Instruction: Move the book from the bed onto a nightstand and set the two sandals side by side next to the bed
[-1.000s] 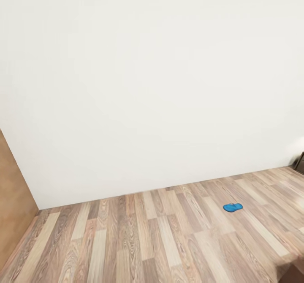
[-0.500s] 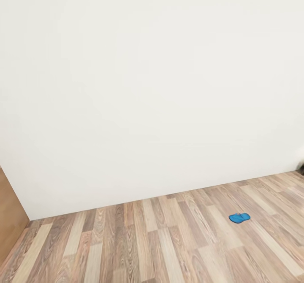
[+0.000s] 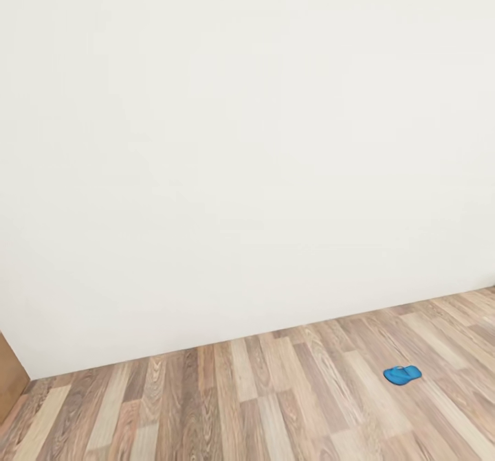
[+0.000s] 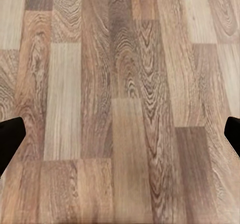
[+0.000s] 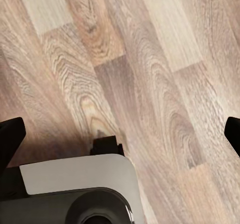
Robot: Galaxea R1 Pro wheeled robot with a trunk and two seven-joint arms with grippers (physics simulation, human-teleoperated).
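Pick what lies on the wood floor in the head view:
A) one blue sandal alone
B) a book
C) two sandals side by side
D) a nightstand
A: a single blue sandal lies on the plank floor, apart from the white wall.

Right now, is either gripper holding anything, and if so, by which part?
Nothing is held. The left gripper and right gripper both have fingers spread wide over bare wood floor. One blue sandal lies untouched near the wall.
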